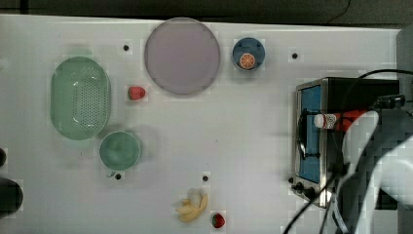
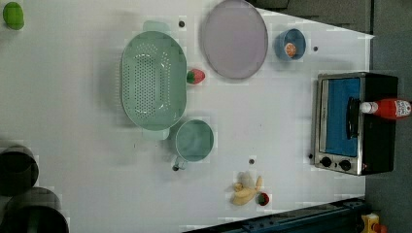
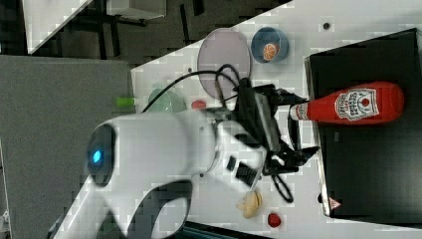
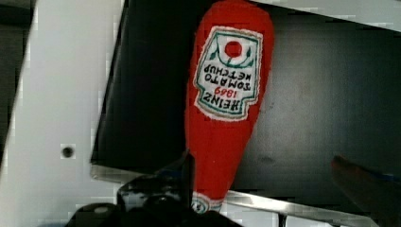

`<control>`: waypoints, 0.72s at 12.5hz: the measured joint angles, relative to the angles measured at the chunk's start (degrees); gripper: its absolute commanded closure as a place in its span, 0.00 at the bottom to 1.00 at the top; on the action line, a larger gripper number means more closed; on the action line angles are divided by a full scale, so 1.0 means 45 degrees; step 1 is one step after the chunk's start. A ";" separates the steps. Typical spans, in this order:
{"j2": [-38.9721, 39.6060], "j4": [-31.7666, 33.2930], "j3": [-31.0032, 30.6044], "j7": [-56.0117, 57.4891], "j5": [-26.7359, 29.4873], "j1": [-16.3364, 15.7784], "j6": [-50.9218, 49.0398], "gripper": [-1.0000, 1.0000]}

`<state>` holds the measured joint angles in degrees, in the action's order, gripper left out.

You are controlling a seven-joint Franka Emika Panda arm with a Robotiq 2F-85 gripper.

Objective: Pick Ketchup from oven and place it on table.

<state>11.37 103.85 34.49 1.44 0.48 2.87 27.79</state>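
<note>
- Top view hides a good chunk of the slim red plastic ketchup bottle with the white cap (image 1: 336,120): the white robot arm (image 1: 375,161) covers its fat end.
- Wrist view cuts off the cap behind the black gripper (image 4: 265,189), and one finger (image 4: 182,175) sits just beside the neck while the other is a blurry shape off to the side.
- Jaws are spread wide, not gripping anything.
- Bottle lies flat on the roof of the black boxy toaster oven with the blue-tinted glass door (image 2: 354,124), not inside it.
- Long axis runs front to back, cap poking out over the door edge toward the big white table (image 2: 73,97).
- Right view shows the gripper fingers either side of the cap end.
</note>
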 measured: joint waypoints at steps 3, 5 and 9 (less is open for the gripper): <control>0.1205 -0.0149 0.0342 0.0000 0.1605 -0.0084 0.0395 0.00; 0.1892 -0.0174 0.0267 0.0000 0.2500 0.0173 0.0836 0.00; 0.3048 -0.0236 0.0653 0.0000 0.2816 0.0398 0.1868 0.00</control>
<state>25.08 102.79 37.43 1.44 13.15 4.67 36.20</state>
